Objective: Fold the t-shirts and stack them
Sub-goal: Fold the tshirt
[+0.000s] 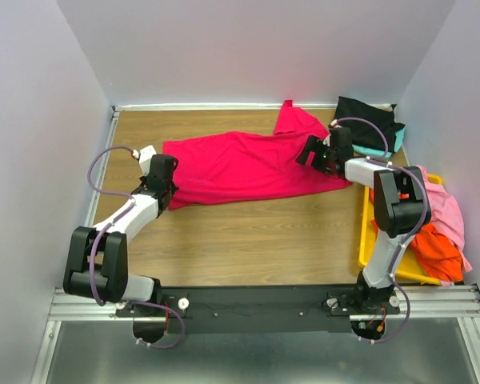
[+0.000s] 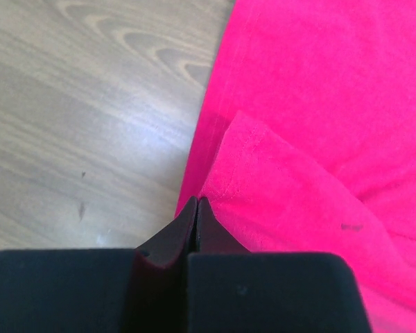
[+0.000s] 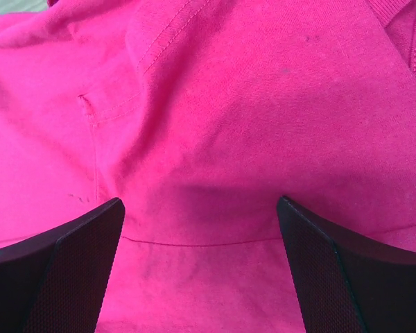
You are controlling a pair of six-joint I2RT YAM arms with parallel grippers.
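Observation:
A large crimson-red t-shirt (image 1: 240, 164) lies spread across the back of the wooden table (image 1: 248, 232). My left gripper (image 1: 166, 182) sits at its left edge. In the left wrist view the jaws (image 2: 196, 201) are pressed together, pinching a raised corner of the red cloth (image 2: 319, 104). My right gripper (image 1: 308, 154) hovers over the shirt's right part. Its fingers (image 3: 76, 257) stand wide apart over the red fabric (image 3: 229, 104), with nothing between them. A black t-shirt (image 1: 368, 120) lies on a teal one (image 1: 382, 151) at the back right.
A yellow bin (image 1: 366, 240) stands at the right edge, holding a pink t-shirt (image 1: 442, 210) and an orange one (image 1: 436, 250). White walls close in the back and both sides. Bare wood (image 2: 90, 104) lies left of the red shirt.

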